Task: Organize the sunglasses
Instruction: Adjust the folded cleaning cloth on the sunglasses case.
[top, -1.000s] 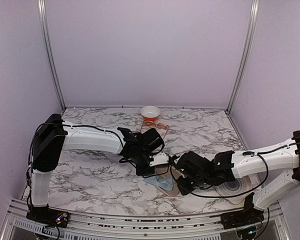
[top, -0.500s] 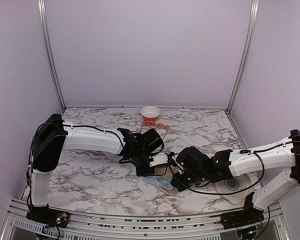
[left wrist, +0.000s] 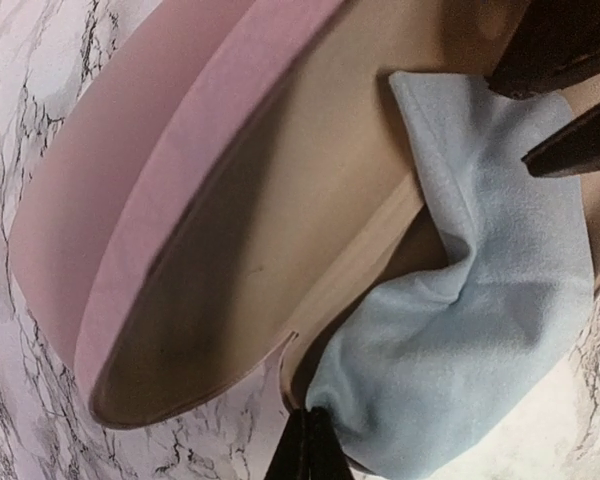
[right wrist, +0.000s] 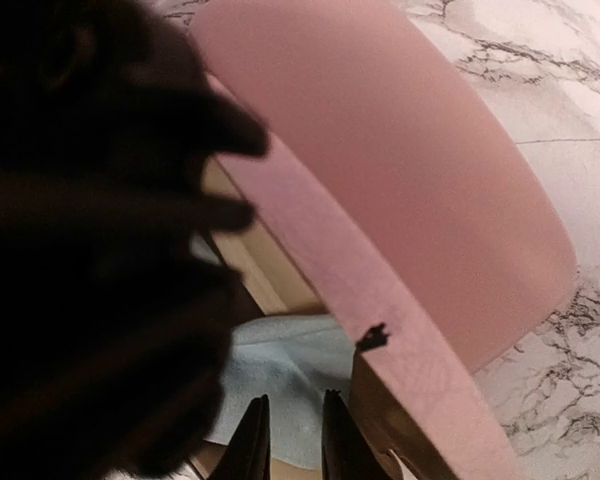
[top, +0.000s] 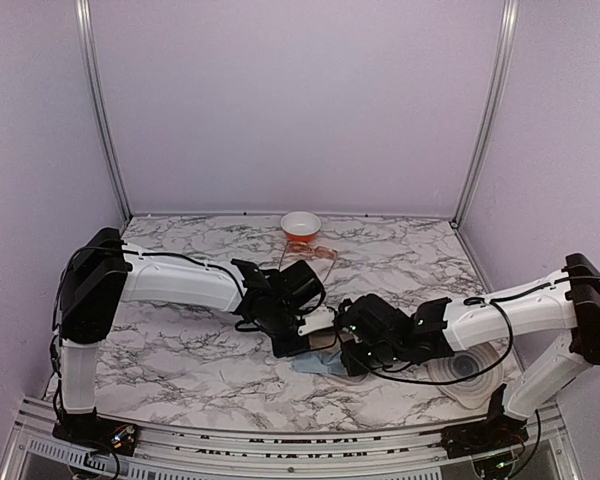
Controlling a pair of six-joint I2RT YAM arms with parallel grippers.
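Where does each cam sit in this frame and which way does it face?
Top external: above and behind the bases, looking down across the marble table; left arm and right arm show.
Left wrist: close over the open pink case, facing its beige lining and the blue cloth; left gripper tips at the bottom.
Right wrist: beside the case lid, facing the cloth; right gripper tips at the bottom.
Shared: both wrist views see case and cloth.

Lilac walls [top: 300, 100] with aluminium corner posts [top: 102, 110] enclose a marble-patterned table [top: 180, 350].
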